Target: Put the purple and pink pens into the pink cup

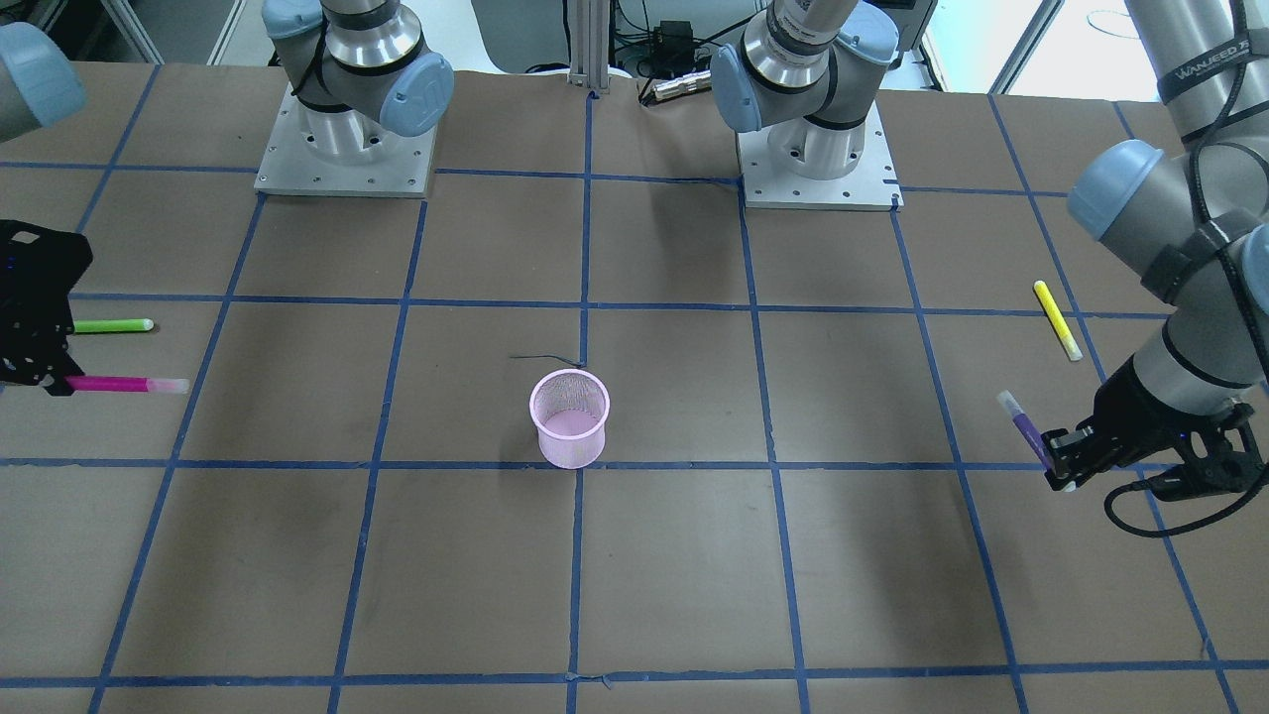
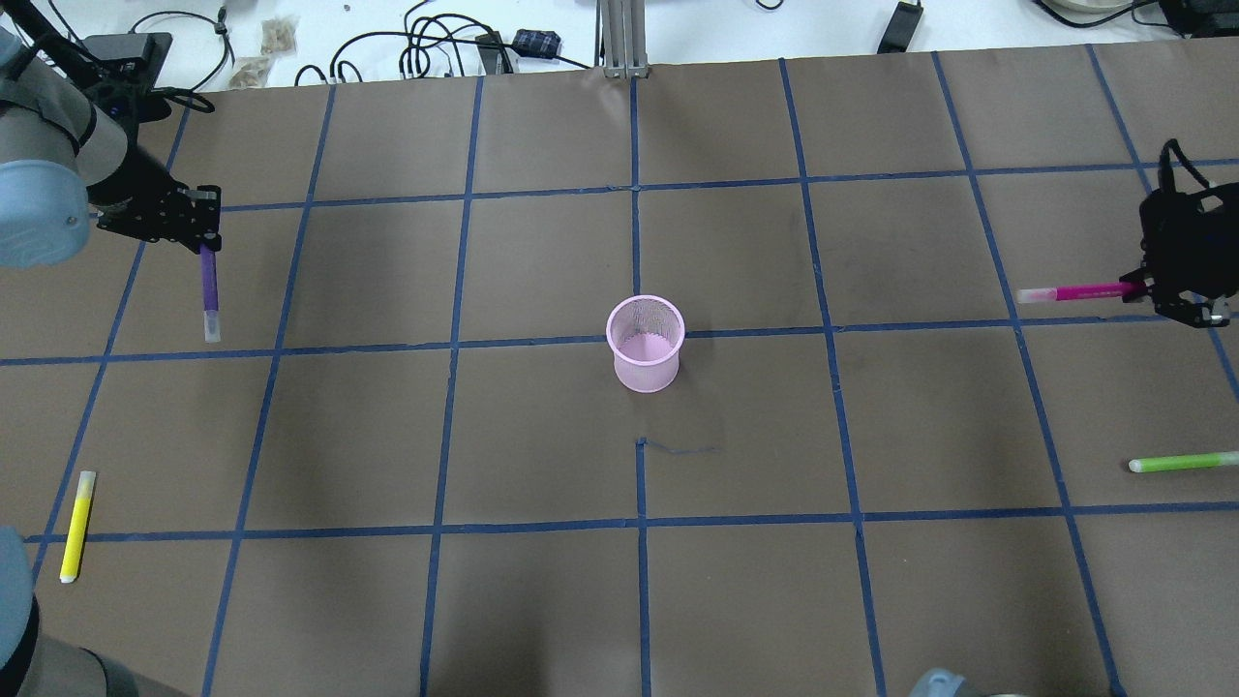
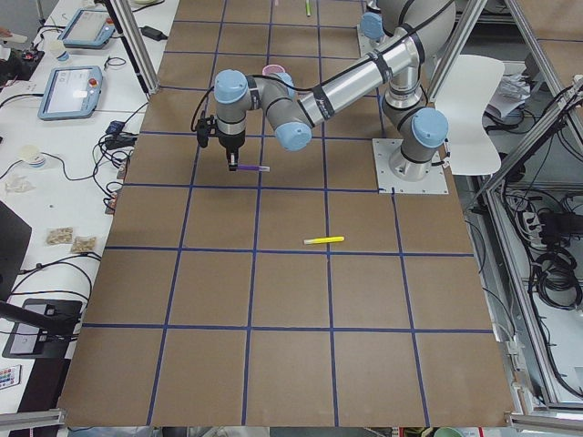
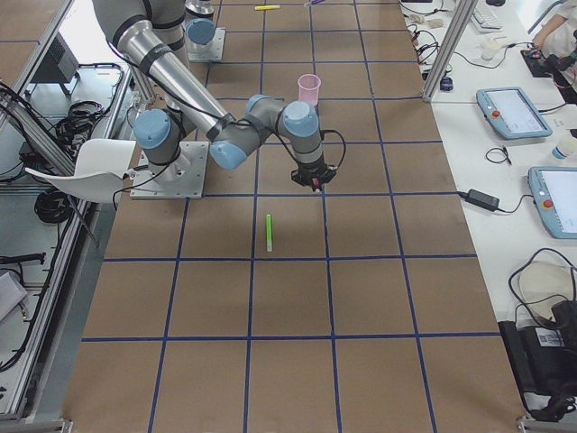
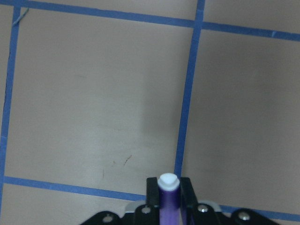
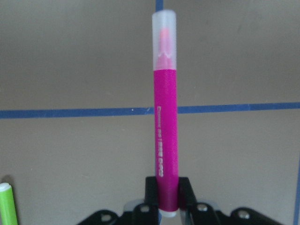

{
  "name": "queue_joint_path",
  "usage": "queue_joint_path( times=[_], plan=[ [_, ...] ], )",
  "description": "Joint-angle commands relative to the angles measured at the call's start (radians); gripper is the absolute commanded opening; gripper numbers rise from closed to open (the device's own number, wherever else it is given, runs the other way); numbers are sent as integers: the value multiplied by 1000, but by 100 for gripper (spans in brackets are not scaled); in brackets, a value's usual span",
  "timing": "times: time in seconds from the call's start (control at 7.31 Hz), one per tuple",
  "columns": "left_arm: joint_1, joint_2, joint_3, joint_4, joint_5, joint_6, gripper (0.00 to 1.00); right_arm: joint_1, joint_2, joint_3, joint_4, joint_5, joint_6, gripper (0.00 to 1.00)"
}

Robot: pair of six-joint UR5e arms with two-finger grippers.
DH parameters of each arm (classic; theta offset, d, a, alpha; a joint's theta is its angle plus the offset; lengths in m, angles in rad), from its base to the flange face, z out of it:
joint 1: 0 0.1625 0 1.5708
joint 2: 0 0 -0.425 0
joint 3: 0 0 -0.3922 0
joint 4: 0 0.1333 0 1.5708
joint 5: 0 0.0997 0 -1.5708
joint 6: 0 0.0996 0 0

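The pink mesh cup stands upright at the table's middle, also in the front view. My left gripper is shut on the purple pen far to the cup's left; the wrist view shows its white cap between the fingers. In the front view this gripper and the pen are at the right. My right gripper is shut on the pink pen far to the cup's right; the pen sticks out forward from the fingers.
A yellow pen lies on the table at the near left. A green pen lies at the near right and shows in the right wrist view's corner. Blue tape lines grid the brown table. Cables lie past the far edge.
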Motion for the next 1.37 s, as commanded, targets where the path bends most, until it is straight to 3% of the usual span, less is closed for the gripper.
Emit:
queue_joint_path(
  times=[0.0, 0.27, 0.55, 0.96, 1.23],
  plan=[
    [-5, 4, -3, 9, -3, -20, 0, 226, -56, -29, 12, -110, 205, 0],
    [-47, 10, -1, 37, -10, -52, 0, 481, -59, -65, 12, -283, 464, 0],
    [-85, 21, -1, 54, -14, -95, 0, 716, -18, -80, 6, -455, 555, 0],
    [-96, 37, -5, 54, -17, -100, 0, 914, 65, -123, 6, -599, 683, 0],
    [-96, 71, -17, 54, -17, -80, 0, 1034, 154, -167, 6, -755, 695, 0]
  ],
)
